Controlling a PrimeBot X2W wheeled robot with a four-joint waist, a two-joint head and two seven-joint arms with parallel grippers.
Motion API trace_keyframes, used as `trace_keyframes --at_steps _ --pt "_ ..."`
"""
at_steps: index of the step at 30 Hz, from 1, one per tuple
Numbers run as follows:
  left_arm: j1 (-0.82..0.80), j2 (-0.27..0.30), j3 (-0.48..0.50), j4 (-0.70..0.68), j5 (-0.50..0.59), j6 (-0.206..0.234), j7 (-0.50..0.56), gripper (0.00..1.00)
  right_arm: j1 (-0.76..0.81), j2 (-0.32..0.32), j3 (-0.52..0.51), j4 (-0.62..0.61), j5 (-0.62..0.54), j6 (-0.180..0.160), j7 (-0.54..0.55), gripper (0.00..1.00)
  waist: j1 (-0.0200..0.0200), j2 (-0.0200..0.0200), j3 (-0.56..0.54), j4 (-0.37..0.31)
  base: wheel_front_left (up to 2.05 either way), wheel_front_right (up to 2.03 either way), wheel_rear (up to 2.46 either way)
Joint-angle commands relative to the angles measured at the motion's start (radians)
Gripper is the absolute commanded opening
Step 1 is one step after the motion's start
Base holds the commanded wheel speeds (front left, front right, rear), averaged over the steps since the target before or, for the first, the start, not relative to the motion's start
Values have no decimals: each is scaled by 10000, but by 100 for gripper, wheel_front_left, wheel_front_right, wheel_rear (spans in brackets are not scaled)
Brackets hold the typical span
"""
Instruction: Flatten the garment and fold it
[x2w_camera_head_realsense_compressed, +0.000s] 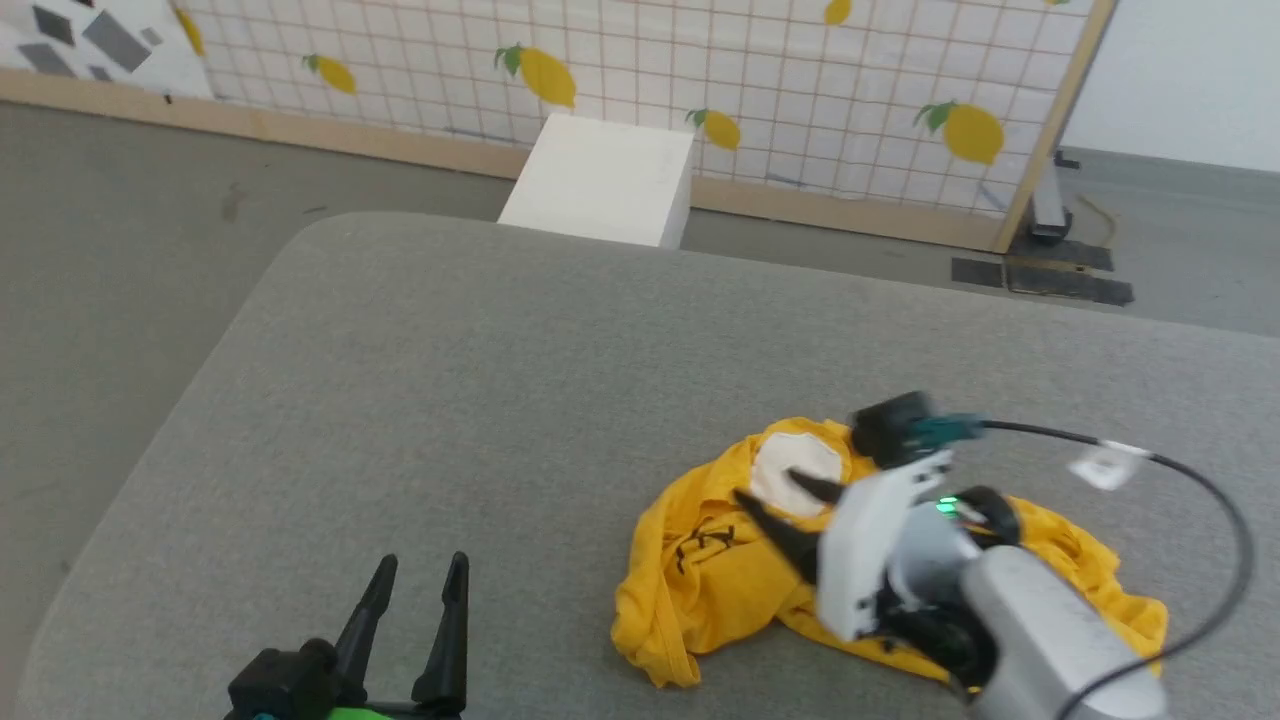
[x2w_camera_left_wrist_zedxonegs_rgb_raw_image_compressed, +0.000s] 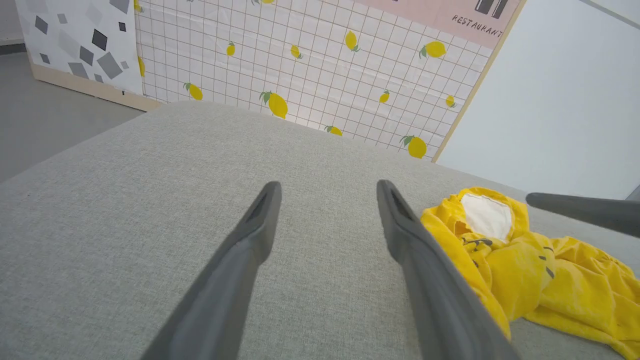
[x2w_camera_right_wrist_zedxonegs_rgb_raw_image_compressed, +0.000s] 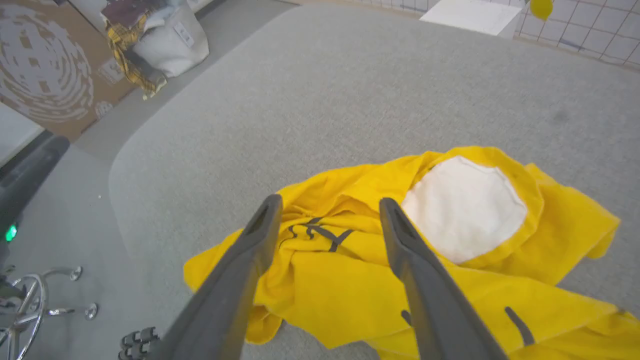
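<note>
Your right gripper (x2w_camera_head_realsense_compressed: 762, 482), foreground right: fingers spread wide, gripping nothing, above the garment (x2w_camera_head_realsense_compressed: 700, 580). The garment lies crumpled on the near-right part of the grey padded surface (x2w_camera_head_realsense_compressed: 450, 350). Its long axis runs left to right in the head view, white patch toward the far edge. Your left gripper (x2w_camera_head_realsense_compressed: 423, 560): wide apart, empty, well clear

Head camera: high, looking forward and down across the grey pad (x2w_camera_head_realsense_compressed: 500, 350) toward the lemon-print wall (x2w_camera_head_realsense_compressed: 800, 90).
Left wrist camera: low over the pad, facing the same wall, shirt (x2w_camera_left_wrist_zedxonegs_rgb_raw_image_compressed: 525, 260) at its right.
Right wrist camera: close above the shirt, tilted down, facing the pad's rounded corner and the floor (x2w_camera_right_wrist_zedxonegs_rgb_raw_image_compressed: 75, 165).
All 3 views share shirt and pad.
</note>
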Motion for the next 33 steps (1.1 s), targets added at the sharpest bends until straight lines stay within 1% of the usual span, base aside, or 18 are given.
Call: trace_keyframes --at_steps 1,4,7,10,14,16,21,23,26,27,28,29,31,33 --pt "137 -28 63 -104 25 67 -38 100 370 -215 -386 -251 -165 -13 -232 100 0 0 -212 -360 0 0 0" --pt "303 -20 135 -249 41 102 -38 100 1121 -469 -1567 -888 -813 -13 -567 100 0 0 -231 -649 0 0 0" --pt "416 14 154 -301 40 114 -38 100 1883 -464 -2640 -1438 -1569 -13 -449 100 0 0 -170 -936 0 0 0" --pt "405 39 106 -321 -5 100 -35 100 2515 -555 -3488 -1886 -2464 -13 224 100 0 0 -38 -1134 0 0 0" --pt "250 100 55 -319 -67 76 -34 100 2866 -663 -4193 -2236 -3274 -13 1292 100 0 0 199 -1215 0 0 0" --pt "118 135 11 -307 -98 59 -34 100 2850 -722 -4476 -2258 -3657 -13 1655 100 0 0 346 -1169 0 0 0" --pt "-195 252 -109 -214 -197 15 -32 100 2496 -715 -4832 -1702 -4383 -13 2217 100 0 0 627 -901 0 0 0" --pt "-354 344 -135 -119 -255 -3 -32 100 2166 -558 -4839 -1050 -4644 -13 2279 100 0 0 736 -624 0 0 0" --pt "-430 407 -121 -41 -307 -13 -33 100 1850 -301 -4781 -317 -4746 -13 2270 100 0 0 798 -439 0 0 0" --pt "-449 417 -130 -31 -326 -17 -33 100 1715 -274 -4752 -23 -4790 -13 2221 62 0 0 830 -370 0 0 0" --pt "-464 428 -141 -20 -335 -20 -33 100 1602 -238 -4756 180 -4822 -13 2164 38 0 0 840 -325 0 0 0" --pt "-472 435 -141 -3 -345 -22 -33 100 1456 -186 -4791 372 -4875 -13 2077 0 0 0 840 -295 0 0 0" --pt "-474 432 -114 20 -367 -20 -34 100 1174 -202 -4820 581 -4980 -13 1928 0 0 0 822 -278 0 0 0" --pt "-452 418 -81 41 -372 6 -35 100 863 -372 -4894 617 -5054 -13 1687 0 0 0 764 -311 0 0 0"
